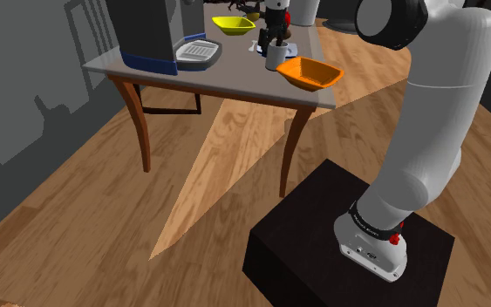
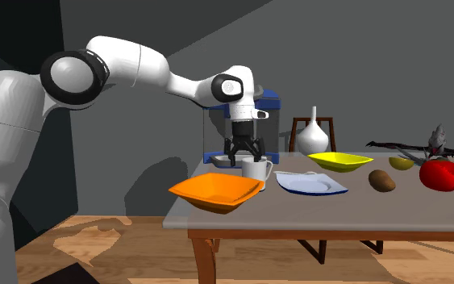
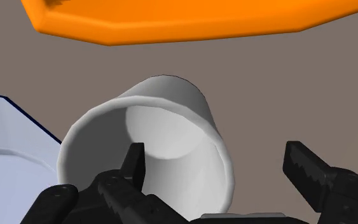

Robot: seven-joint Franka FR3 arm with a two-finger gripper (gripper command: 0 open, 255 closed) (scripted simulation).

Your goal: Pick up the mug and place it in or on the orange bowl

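Observation:
A plain white mug (image 1: 276, 57) (image 2: 256, 170) (image 3: 171, 108) stands upright on the table, right beside the orange bowl (image 1: 310, 73) (image 2: 215, 192) (image 3: 190, 19). My black gripper (image 1: 269, 42) (image 2: 243, 156) (image 3: 215, 154) hangs straight down over the mug with its fingers open. In the wrist view one finger (image 3: 134, 162) reaches into the mug's mouth and the other finger (image 3: 308, 168) stands outside its wall, neither pressing on it. The bowl is empty and sits at the table corner nearest the stand.
On the grey table (image 2: 338, 218) there are also a blue-rimmed white plate (image 2: 311, 183) (image 3: 6, 140) next to the mug, a yellow bowl (image 1: 232, 24) (image 2: 339, 161), a grey tray (image 1: 198, 52), a dark appliance with a blue base (image 1: 147, 39), a white vase (image 2: 314, 133), a brown lump (image 2: 381, 181) and a red object (image 2: 439, 174).

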